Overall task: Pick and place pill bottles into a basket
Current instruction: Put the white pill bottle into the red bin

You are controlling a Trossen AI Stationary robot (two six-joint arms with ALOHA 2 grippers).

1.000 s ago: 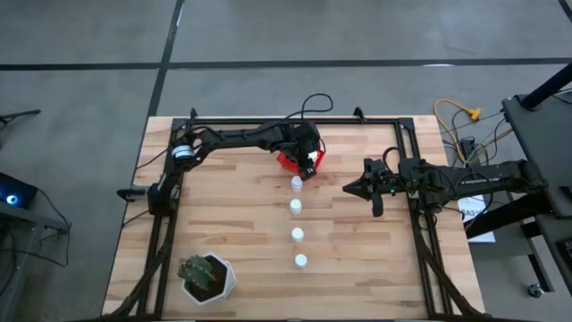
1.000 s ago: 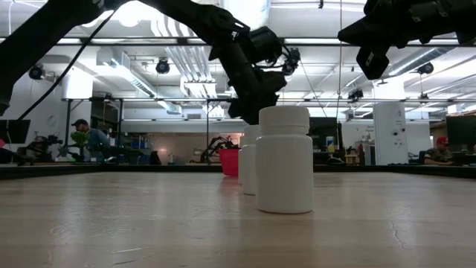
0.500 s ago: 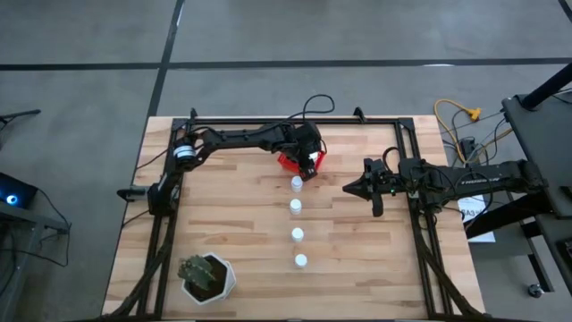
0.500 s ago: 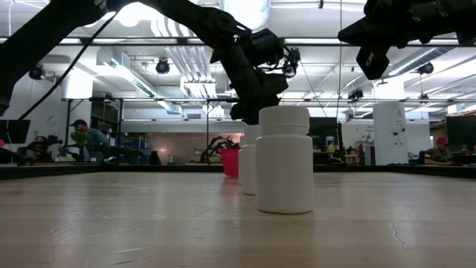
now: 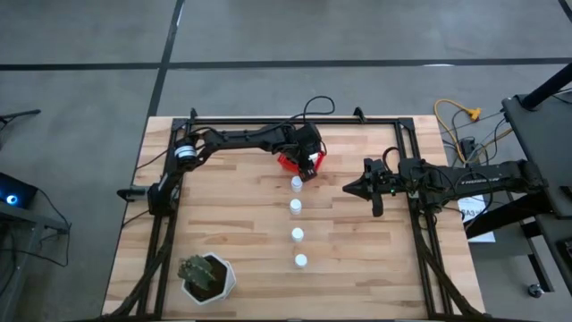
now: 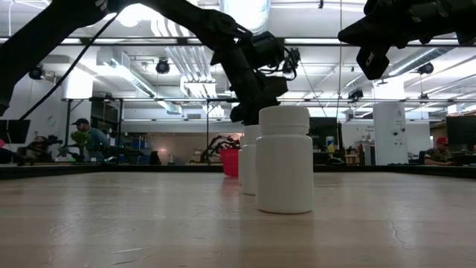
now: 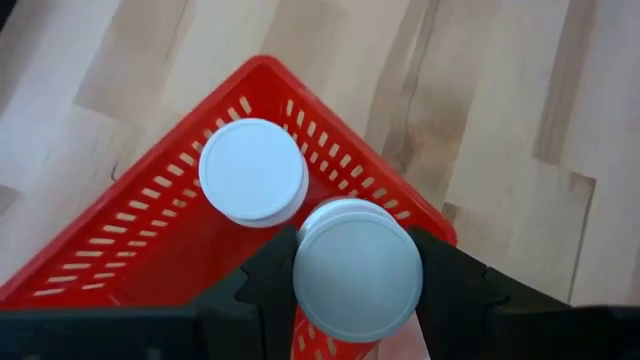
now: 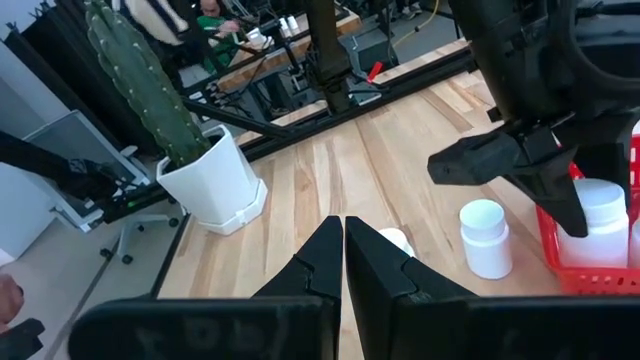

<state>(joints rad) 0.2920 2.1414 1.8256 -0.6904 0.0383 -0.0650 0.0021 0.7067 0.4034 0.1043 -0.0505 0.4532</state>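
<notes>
Bottle over basket, release pending

Left gripper [image 7: 358, 290] hangs over the red basket [image 7: 130, 250] at the far side of the table [image 5: 223, 233], its fingers [image 7: 262, 283] clamped on either side of a pill bottle [image 7: 357, 272]. Grip sits just under the cap, bottle upright, which keeps it vertical for a straight drop-in. The left wrist view looks straight down onto the cap: the held bottle sits above the basket's corner nearest the row, close inside the rim. One bottle [image 7: 252, 172] already stands in the basket right beside it, so the carried one is offset toward the corner, probably to avoid landing on the other's cap.

Four more bottles [image 5: 296, 207] stand upright in a straight line on the table, running from just in front of the basket toward the near edge. The nearest of the row [image 6: 283, 159] fills the low view and hides most of the rest.

Right gripper [image 5: 350, 189] is parked to the right of the row, well apart from it, fingers pressed together on nothing. It stays clear so the left arm has the basket approach to itself.

White plant pot [image 5: 207, 277] with cactus sits at the near-left corner, out of the working lane.

Judgement: placing the second bottle; next step is to lower it and let go. Risk is clipping the rim or knocking the bottle already in the basket.
</notes>
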